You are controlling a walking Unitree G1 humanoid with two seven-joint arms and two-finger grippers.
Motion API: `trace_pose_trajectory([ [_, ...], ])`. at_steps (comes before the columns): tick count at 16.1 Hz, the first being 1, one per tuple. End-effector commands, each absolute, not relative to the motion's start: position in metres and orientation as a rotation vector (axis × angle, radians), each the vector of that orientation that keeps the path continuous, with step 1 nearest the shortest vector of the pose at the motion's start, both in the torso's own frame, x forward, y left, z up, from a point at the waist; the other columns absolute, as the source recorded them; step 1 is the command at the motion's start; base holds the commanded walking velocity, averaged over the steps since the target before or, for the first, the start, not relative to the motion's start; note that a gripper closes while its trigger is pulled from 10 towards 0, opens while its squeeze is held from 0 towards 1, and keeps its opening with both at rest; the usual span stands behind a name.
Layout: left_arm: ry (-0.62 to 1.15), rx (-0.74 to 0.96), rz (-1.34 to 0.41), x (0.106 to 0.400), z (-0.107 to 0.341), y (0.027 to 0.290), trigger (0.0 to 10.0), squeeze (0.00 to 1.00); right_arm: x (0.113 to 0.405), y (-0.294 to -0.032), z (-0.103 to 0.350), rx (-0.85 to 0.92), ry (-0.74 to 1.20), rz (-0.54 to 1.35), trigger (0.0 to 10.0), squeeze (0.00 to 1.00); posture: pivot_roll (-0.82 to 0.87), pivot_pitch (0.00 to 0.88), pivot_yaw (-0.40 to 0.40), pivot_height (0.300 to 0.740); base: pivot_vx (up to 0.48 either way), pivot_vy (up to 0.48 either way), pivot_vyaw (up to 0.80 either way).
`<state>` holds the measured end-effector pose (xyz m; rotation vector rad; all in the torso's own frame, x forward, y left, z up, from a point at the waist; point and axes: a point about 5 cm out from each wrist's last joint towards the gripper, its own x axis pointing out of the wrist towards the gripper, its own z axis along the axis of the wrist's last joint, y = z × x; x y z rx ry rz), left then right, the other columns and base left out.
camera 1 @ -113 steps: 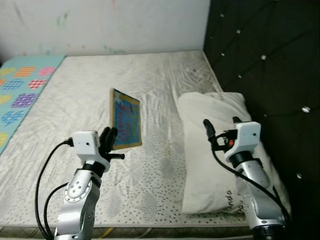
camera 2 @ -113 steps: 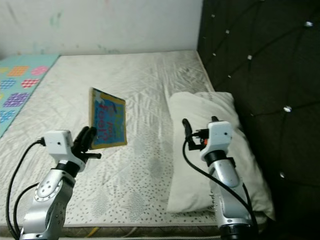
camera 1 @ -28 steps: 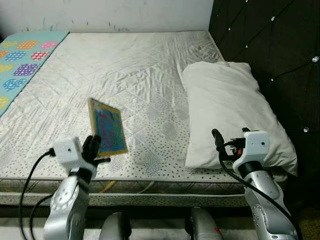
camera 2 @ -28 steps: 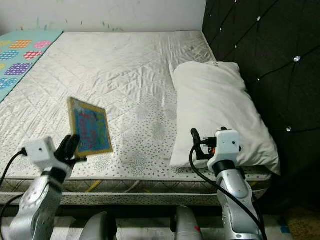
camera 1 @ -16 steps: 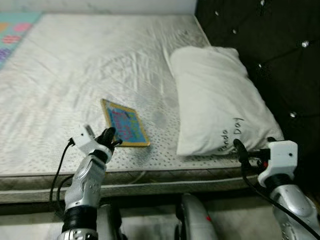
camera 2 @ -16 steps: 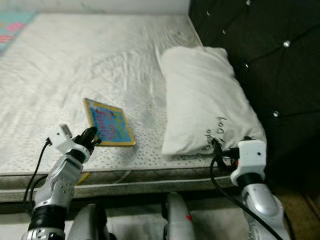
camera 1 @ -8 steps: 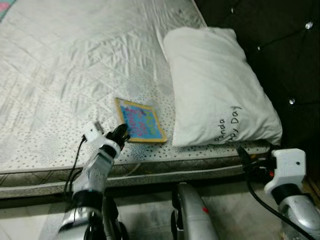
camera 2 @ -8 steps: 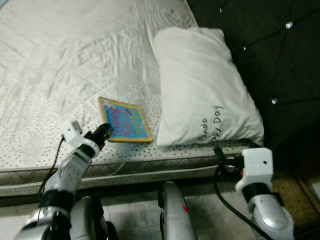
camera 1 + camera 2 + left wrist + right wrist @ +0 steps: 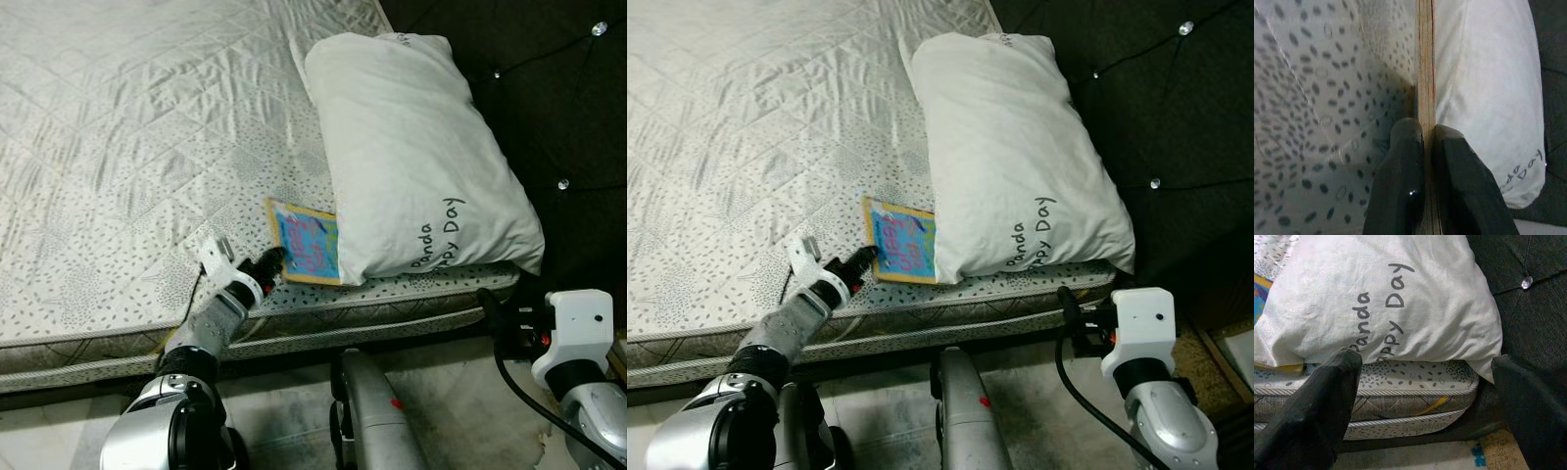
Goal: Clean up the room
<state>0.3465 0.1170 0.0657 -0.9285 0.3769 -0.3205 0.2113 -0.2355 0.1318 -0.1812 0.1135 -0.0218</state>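
The robot stood at the edge of the bed, and the big white pillow with grey words on it (image 9: 416, 166) was the thing to find places by. The left gripper (image 9: 272, 262) was low, near the front edge of the pale quilted mattress with small grey dots (image 9: 118, 147), just beside the pillow's near corner. Its two black fingers (image 9: 1405, 171) were pressed almost together on the thin edge of the flat picture book with a yellow border and blue cover (image 9: 306, 245). The book was tilted, with its held edge raised off the mattress, and its far side was tucked under the pillow's edge. To do this step well, I think the gripper should keep a firm pinch, because the book is thin and smooth and could slip. It should slide the book in gently under the pillow and let it go, so the pillow does not drag along or tip off the bed. The right gripper (image 9: 1420, 396) hung off to the side, past the pillow's near end and higher than the bed, with its fingers spread wide and nothing between them. Behind the pillow was the dark padded headboard with shiny buttons (image 9: 549, 88). I counted one book, one pillow, one mattress, one headboard and two grippers.
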Motion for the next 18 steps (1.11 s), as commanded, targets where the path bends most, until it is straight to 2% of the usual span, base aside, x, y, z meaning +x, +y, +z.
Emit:
trace_pose_trajectory([
  [1,0.424,-0.904,-0.336,0.344,0.061,0.11,10.0,0.0,0.209,-0.238,0.133,-0.185,0.116,-0.038,10.0,0.0,-0.44,0.255,-0.059,0.606,0.0,0.0,0.0],
  [3,0.461,-0.885,-0.286,0.339,0.051,0.116,10.0,0.0,0.209,-0.237,0.132,-0.183,0.119,-0.036,10.0,0.0,-0.44,0.25,-0.058,0.606,0.0,0.0,0.0],
  [4,0.451,-0.886,-0.268,0.338,0.05,0.122,10.0,0.09,0.209,-0.237,0.131,-0.181,0.121,-0.034,10.0,0.0,-0.44,0.249,-0.057,0.606,0.0,0.0,0.0],
  [5,0.447,-0.889,-0.258,0.338,0.049,0.126,10.0,0.47,0.21,-0.237,0.13,-0.18,0.122,-0.033,10.0,0.0,-0.43,0.246,-0.056,0.606,0.0,0.0,0.0],
  [6,0.444,-0.873,-0.247,0.338,0.049,0.131,10.0,0.96,0.211,-0.237,0.13,-0.179,0.121,-0.033,10.0,0.0,-0.43,0.242,-0.054,0.606,0.0,0.0,0.0],
  [7,0.434,-0.88,-0.245,0.339,0.051,0.135,10.0,1.0,0.212,-0.236,0.13,-0.178,0.119,-0.032,10.0,0.0,-0.43,0.24,-0.05,0.606,0.0,0.0,0.0],
  [18,0.399,-0.786,-0.165,0.344,0.055,0.153,10.0,1.0,0.221,-0.236,0.13,-0.173,0.099,-0.032,10.0,0.0,-0.42,0.215,-0.039,0.606,0.0,0.0,0.0],
])
